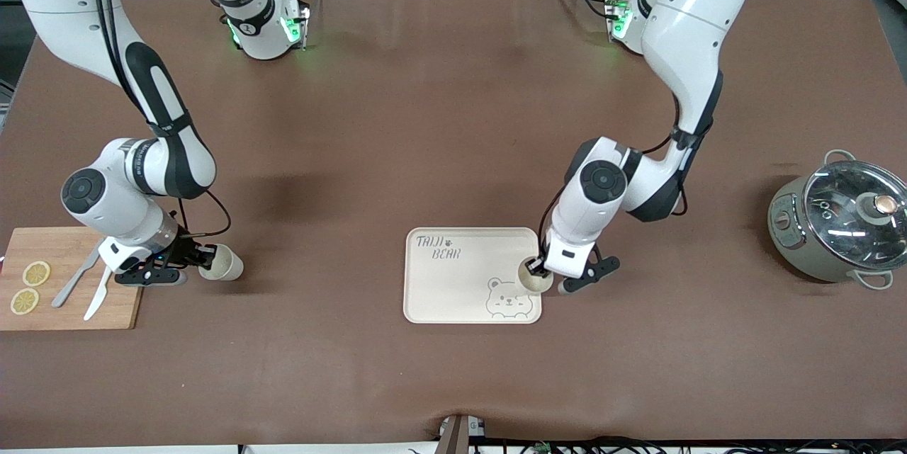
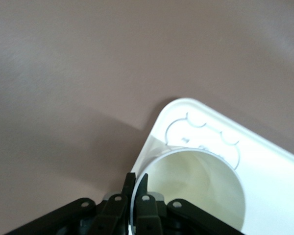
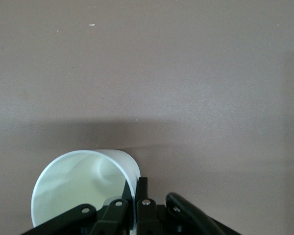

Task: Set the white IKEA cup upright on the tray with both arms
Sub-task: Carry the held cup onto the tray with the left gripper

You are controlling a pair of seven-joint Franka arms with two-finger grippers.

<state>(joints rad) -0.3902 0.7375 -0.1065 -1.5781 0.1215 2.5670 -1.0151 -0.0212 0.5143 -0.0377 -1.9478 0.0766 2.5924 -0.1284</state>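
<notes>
My left gripper (image 1: 536,271) was closed on the rim of a white cup (image 1: 536,277), one finger inside the wall and one outside, so it hung mouth-up over the bear corner of the tray (image 1: 453,277). My right gripper (image 1: 204,258) pinched a second cup (image 1: 222,264) the same way over the bare table beside the cutting board (image 1: 67,298).

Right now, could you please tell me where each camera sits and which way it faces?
Front view: high across the table, facing both arms, the tray and the cutting board.
Left wrist view: looks past the left hand clamping a white cup over the tray.
Right wrist view: looks past the right hand clamping another cup.
All share the brown table.
</notes>
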